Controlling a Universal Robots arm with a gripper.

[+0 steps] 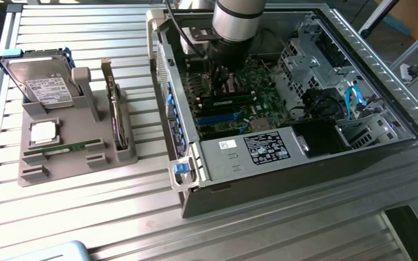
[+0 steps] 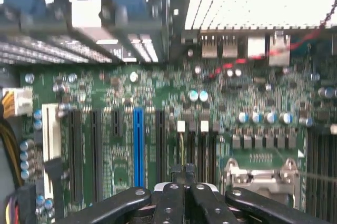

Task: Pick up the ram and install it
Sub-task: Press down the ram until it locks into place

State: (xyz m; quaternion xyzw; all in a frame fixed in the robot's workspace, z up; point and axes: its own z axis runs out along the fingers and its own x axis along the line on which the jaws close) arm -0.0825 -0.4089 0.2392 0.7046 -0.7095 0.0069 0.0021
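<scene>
Open computer case (image 1: 383, 136) on the slatted table (image 1: 85, 217), toward the exterior view's right; motherboard (image 1: 231, 103) inside, with the gripper (image 1: 226, 81) lowered over it. Parts holder (image 1: 63, 157) well apart at the exterior view's left, carrying hard drive (image 1: 45, 87), upright expansion card (image 1: 115, 117) beside it, and ram (image 1: 74, 147) lying in front.

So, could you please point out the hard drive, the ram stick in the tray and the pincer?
hard drive (image 1: 45, 87), exterior view, white label.
ram stick (image 1: 74, 147), exterior view, middle of the board.
pincer (image 2: 181, 174), wrist view, between fingertips.
</scene>
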